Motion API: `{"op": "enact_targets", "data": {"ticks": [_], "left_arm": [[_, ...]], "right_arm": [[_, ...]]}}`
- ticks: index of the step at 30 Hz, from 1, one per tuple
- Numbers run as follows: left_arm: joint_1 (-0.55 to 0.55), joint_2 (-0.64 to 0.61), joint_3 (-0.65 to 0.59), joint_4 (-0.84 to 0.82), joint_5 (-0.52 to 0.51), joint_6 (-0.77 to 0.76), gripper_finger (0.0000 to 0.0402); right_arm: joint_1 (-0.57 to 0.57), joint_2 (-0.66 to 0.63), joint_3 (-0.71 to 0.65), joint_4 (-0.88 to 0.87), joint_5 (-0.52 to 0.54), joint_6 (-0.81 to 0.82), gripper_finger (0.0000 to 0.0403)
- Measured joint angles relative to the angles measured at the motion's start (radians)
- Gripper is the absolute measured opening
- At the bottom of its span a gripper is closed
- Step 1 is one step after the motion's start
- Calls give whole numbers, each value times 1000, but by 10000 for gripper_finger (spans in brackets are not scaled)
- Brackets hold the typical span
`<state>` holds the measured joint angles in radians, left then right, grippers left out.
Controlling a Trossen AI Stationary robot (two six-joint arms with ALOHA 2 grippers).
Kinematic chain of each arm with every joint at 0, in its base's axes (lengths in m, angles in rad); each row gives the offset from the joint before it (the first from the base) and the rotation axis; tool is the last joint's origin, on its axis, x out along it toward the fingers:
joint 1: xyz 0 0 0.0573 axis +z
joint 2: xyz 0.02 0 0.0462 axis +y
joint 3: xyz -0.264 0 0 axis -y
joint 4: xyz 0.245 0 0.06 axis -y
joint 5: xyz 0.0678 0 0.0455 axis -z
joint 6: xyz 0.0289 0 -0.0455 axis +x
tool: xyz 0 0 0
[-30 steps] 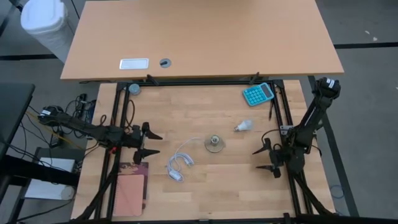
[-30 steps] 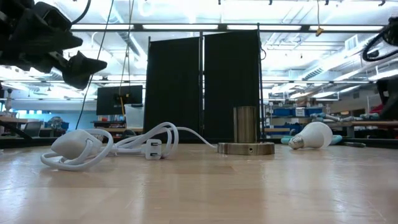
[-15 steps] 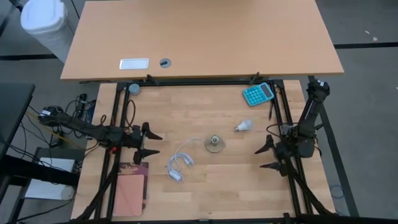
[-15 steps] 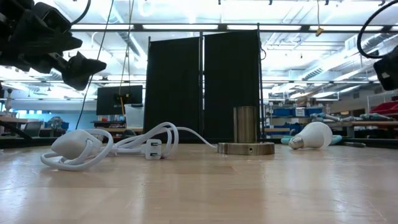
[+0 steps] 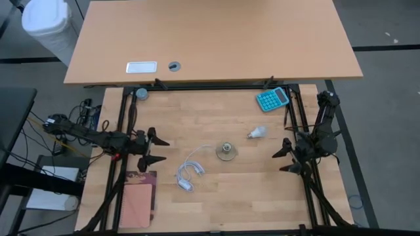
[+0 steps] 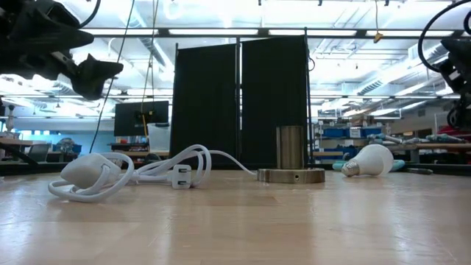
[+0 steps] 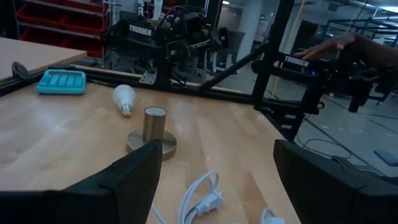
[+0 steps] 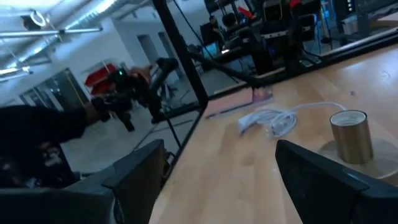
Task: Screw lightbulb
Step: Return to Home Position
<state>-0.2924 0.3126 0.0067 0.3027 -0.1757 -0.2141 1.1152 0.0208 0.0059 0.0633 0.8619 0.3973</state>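
Observation:
The white lightbulb (image 5: 257,133) lies on its side on the table, right of centre, its cap pointing toward the brass socket (image 5: 226,151). It also shows in the low view (image 6: 372,160) and the left wrist view (image 7: 124,98). The socket stands upright on its round base (image 7: 152,134), and its white cord (image 5: 189,174) lies coiled to the near left. My left gripper (image 5: 161,149) is open and empty above the table's left side. My right gripper (image 5: 277,162) is open and empty to the near right of the bulb. The right wrist view shows the socket (image 8: 351,137) and the cord (image 8: 270,118).
A teal calculator (image 5: 272,99) lies at the far right. A pink notebook (image 5: 134,203) lies at the near left corner. A larger desk (image 5: 210,39) stands beyond the far edge. Dark frame rails (image 5: 298,124) run along the table's sides.
My right gripper has gone a little toward the table's far edge and right, still open, as its arm folds upward. My left gripper has risen slightly and drawn a little toward the left edge. The bulb, socket and cord have not moved.

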Motion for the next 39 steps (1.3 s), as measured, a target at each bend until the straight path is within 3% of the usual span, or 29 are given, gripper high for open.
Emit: {"op": "enact_targets", "data": {"ticks": [6, 15, 21, 28, 39], "left_arm": [[0, -64, 0, -53, 0, 0, 314], [0, -206, 0, -140, 0, 0, 314], [0, -304, 0, -228, 0, 0, 314], [0, -308, 0, -250, 0, 0, 314], [0, -308, 0, -246, 0, 0, 314]], "right_arm": [[0, 22, 0, 0, 0, 0, 309], [0, 167, 0, -1, -1, -1, 309], [-1, 93, 0, 0, 0, 0, 309], [-19, -21, 0, 1, 0, 0, 309], [-26, -18, 0, 1, 1, 0, 309]]}}
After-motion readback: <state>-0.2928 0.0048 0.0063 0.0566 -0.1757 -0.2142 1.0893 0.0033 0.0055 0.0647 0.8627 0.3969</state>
